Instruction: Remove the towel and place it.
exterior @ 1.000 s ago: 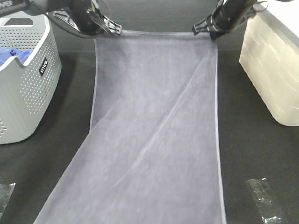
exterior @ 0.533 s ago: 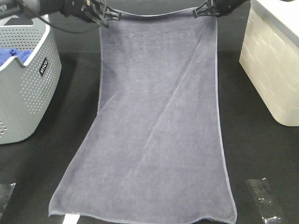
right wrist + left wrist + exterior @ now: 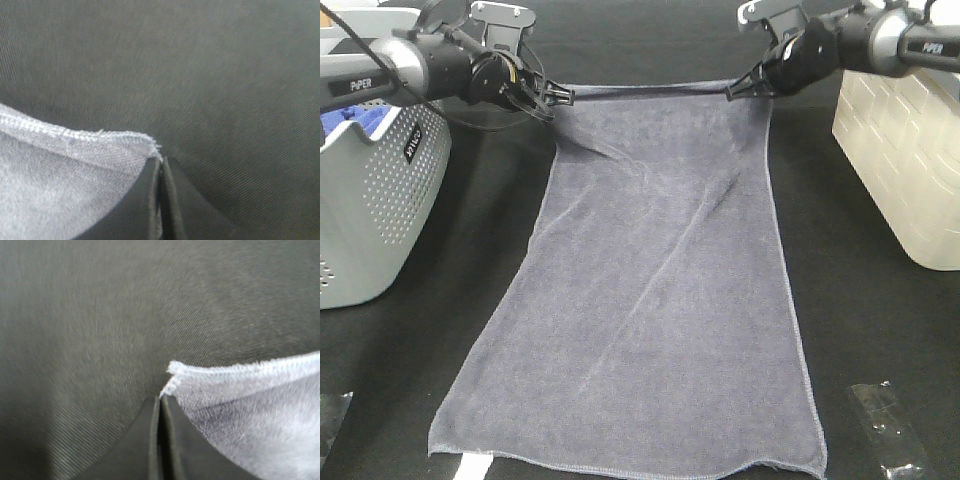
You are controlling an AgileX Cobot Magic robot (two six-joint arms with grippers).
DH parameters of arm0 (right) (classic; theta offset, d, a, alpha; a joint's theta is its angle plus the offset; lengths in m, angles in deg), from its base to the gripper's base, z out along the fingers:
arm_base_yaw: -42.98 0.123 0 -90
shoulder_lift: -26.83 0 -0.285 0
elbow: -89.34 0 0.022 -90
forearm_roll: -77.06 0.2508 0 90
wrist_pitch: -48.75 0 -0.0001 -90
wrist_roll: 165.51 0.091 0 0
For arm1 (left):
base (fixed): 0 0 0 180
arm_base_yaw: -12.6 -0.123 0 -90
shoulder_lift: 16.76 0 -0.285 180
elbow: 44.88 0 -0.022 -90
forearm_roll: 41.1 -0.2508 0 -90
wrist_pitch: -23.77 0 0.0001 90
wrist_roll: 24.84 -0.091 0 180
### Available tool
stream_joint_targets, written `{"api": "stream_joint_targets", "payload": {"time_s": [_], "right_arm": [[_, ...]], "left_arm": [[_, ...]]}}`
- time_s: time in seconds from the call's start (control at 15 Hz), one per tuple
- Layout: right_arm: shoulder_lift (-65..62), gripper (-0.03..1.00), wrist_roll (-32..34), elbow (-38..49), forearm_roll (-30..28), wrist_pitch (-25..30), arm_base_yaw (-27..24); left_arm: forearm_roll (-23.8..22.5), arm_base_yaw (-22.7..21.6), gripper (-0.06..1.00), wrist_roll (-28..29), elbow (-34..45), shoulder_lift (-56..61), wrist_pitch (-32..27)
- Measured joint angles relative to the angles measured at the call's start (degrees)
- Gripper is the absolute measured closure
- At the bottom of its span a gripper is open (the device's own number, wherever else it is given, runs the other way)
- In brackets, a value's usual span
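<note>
The towel (image 3: pixel 650 300) lay spread lengthwise on the black table (image 3: pixel 880 330), its far hem lifted taut between both grippers. The left gripper (image 3: pixel 560 96), at eleven o'clock, pinched the far-left corner with its fingers (image 3: pixel 150 440) pressed together. The right gripper (image 3: pixel 735 92), at one o'clock, pinched the far-right corner likewise.

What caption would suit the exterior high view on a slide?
Two claws, left and right, hold the grey-purple towel by its far corners, stretched over the black table.
</note>
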Motion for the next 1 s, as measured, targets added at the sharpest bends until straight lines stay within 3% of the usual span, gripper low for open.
{"api": "stream_joint_targets", "payload": {"time_s": [0.13, 0.27, 0.33, 0.4, 0.53, 0.8, 1.0], "right_arm": [[0.80, 0.73, 0.29, 0.00, 0.00, -0.23, 0.00], [0.80, 0.38, 3.32, 0.00, -0.06, -1.09, 0.00], [0.80, 0.29, 4.53, -0.17, -0.06, -1.32, 0.00], [0.80, 0.25, 5.16, -0.34, -0.06, -1.38, 0.00], [0.06, 0.22, 5.90, -0.46, -0.06, -0.17, 0.00], [-3.21, 0.21, 6.02, -0.46, 0.29, 1.78, 0.00], [-7.28, 0.21, 6.02, -0.46, 4.01, 5.96, 0.00]], "left_arm": [[-0.11, 0.00, 0.80, 0.92, 0.00, -0.06, 0.74], [-0.11, 0.00, 0.50, 2.23, 0.00, -0.06, 1.32], [-0.11, 0.00, 0.33, 3.44, 0.00, -0.06, 1.32], [-0.11, 0.00, 0.22, 4.13, 0.00, -0.06, 1.32], [-0.11, 0.00, 0.15, 4.53, 0.00, -0.06, 1.32], [-0.11, 0.00, 0.14, 4.64, 0.00, 1.43, 1.20], [-0.11, 0.17, 0.14, 4.01, 0.00, 6.42, 0.63]]}}
